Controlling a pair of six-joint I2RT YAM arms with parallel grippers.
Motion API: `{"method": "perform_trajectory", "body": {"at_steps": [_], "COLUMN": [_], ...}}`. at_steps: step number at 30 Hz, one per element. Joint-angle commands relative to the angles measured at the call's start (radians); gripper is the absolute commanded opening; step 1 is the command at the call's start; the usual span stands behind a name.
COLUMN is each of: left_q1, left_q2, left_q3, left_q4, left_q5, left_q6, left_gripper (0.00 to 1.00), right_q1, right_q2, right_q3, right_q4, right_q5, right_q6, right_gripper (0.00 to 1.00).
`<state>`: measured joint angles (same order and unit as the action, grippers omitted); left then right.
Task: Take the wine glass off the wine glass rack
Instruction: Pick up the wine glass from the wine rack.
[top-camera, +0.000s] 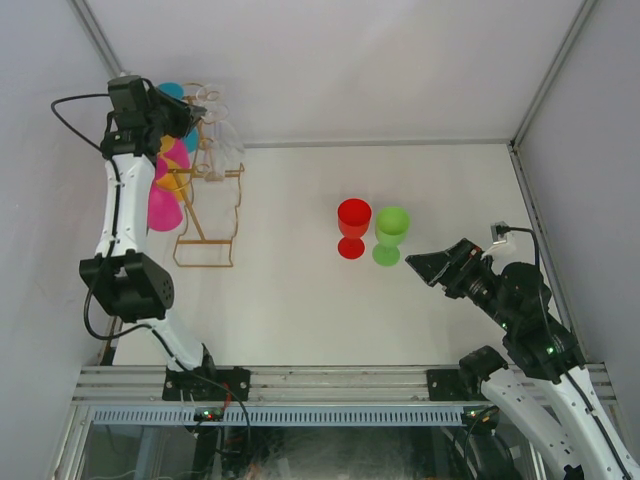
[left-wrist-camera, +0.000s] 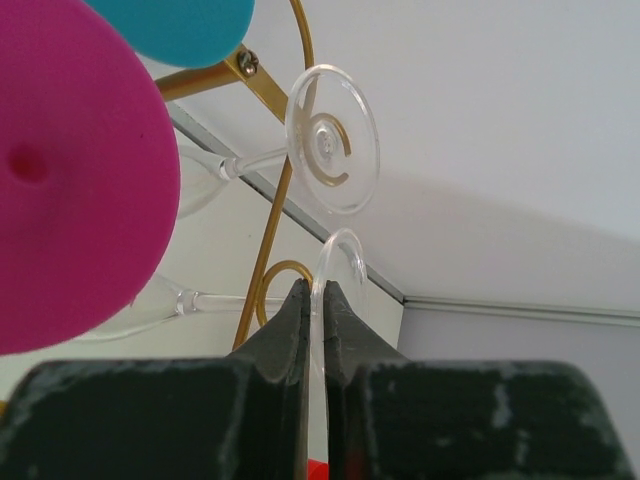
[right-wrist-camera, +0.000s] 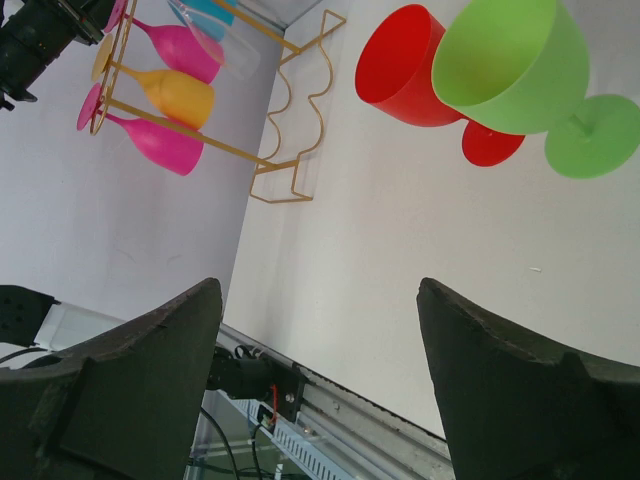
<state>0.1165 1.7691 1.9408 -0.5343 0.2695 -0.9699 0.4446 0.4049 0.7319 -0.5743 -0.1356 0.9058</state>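
Note:
The gold wine glass rack (top-camera: 204, 265) stands at the far left with glasses hanging by their feet. My left gripper (top-camera: 185, 118) is up at its top. In the left wrist view that gripper (left-wrist-camera: 318, 290) is shut on the thin round foot of a clear wine glass (left-wrist-camera: 340, 265), whose stem (left-wrist-camera: 220, 297) runs left past a gold hook (left-wrist-camera: 266, 250). A second clear glass foot (left-wrist-camera: 333, 138) hangs just above. My right gripper (top-camera: 425, 265) hovers open at the right, holding nothing; in its own view the right gripper (right-wrist-camera: 320, 330) has only table between its fingers.
A red glass (top-camera: 353, 225) and a green glass (top-camera: 391, 232) stand upright side by side mid-table, just left of my right gripper. Pink (right-wrist-camera: 160, 145), orange (right-wrist-camera: 180, 95) and teal (left-wrist-camera: 180, 25) glasses hang on the rack. White walls close the left, back and right.

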Motion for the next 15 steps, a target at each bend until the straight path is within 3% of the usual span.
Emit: {"method": "perform_trajectory", "body": {"at_steps": [1, 15], "left_q1": [0.003, 0.005], "left_q2": [-0.089, -0.111], "left_q3": [-0.039, -0.062], "left_q4": [0.073, 0.100], "left_q5": [0.024, 0.031], "left_q6": [-0.024, -0.038], "left_gripper": [0.00, 0.00], "right_q1": [-0.002, -0.003], "right_q2": [-0.010, -0.042], "right_q3": [0.002, 0.001], "right_q4": [0.023, 0.028], "right_q5": [0.013, 0.036], "right_q6": [0.014, -0.009], "right_gripper": [0.79, 0.79]}}
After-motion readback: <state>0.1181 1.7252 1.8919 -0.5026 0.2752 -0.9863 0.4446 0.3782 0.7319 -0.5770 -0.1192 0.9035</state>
